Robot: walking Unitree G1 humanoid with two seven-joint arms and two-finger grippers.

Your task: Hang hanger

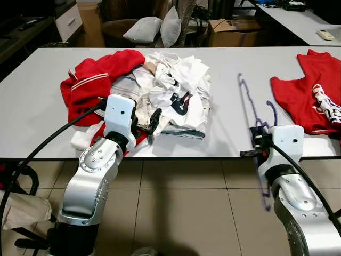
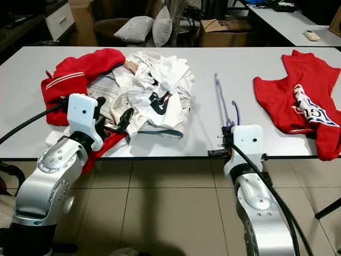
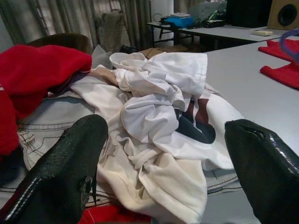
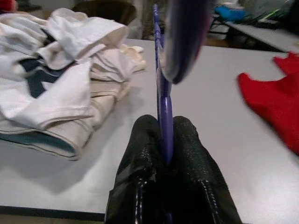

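Two silver arms, screwed joints; white wrist housings; black cables; left end effector (image 1: pixel 153 120) with glossy black fingers.

Purple hanger (image 1: pixel 250 109): thin plastic, held on edge at white table's (image 1: pixel 224 80) near edge, clamped between black fingers (image 4: pixel 140 154) of right gripper (image 4: pixel 164 140), hook upward.

Head stereo pair looked fwd and down from above onto the white table (image 1: pixel 224 133) and floor, table edge crossing mid-frame; both eyes shared the clothes pile (image 1: pixel 165 90) at 11 o'clock and red garment (image 2: pixel 298 96) at 2 o'clock. L wrist cam sat low, v. close to the pile. R wrist cam looked along the tabletop, sharing pile and red garment w/ head views.
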